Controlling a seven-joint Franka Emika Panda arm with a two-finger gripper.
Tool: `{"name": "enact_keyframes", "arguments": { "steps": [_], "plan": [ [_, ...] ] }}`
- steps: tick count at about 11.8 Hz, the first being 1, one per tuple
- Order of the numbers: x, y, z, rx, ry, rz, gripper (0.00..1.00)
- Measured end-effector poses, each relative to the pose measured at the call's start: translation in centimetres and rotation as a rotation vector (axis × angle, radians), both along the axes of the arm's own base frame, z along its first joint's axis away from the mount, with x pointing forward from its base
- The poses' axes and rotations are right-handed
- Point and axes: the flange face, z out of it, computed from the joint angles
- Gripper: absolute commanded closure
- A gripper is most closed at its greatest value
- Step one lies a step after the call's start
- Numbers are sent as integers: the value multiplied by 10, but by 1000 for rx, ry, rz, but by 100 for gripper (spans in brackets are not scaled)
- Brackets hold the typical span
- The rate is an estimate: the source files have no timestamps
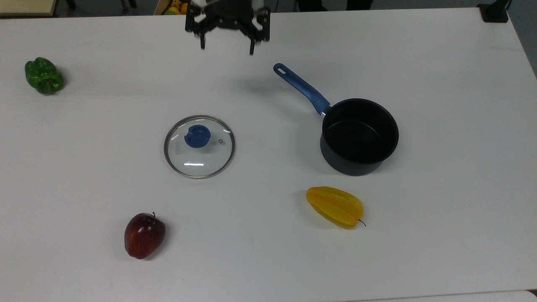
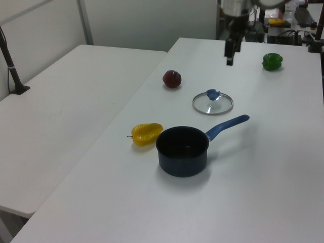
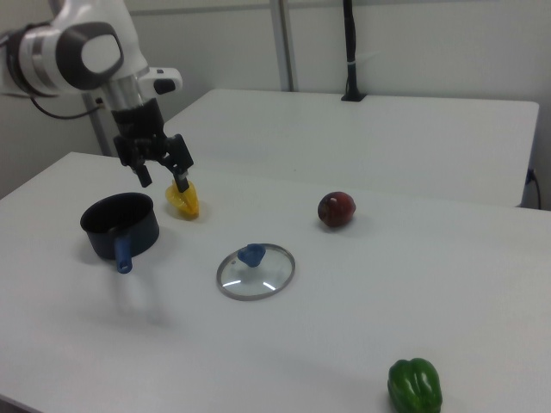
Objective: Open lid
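A robotics lab or test room: plain white tables [image 2: 76,91] pushed together, bare partition walls [image 3: 413,43], a camera post [image 3: 350,52] clamped beyond the gripper [image 3: 164,179], cluttered equipment benches [image 2: 283,20] behind it.

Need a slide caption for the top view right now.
Open gripper raised above table; glass lid lies flat beside the uncovered saucepan.

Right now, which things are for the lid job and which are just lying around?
For the job: lid, pan, gripper.
Just lying about: apple, green pepper, yellow starfruit.
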Motion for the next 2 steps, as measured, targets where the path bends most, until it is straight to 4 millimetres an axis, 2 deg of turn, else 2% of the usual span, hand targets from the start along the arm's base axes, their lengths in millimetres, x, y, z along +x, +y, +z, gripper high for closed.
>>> {"name": "enact_keyframes", "arguments": {
  "steps": [2],
  "plan": [
    [-23,-28,29,27,40,-4,0]
  ]
}}
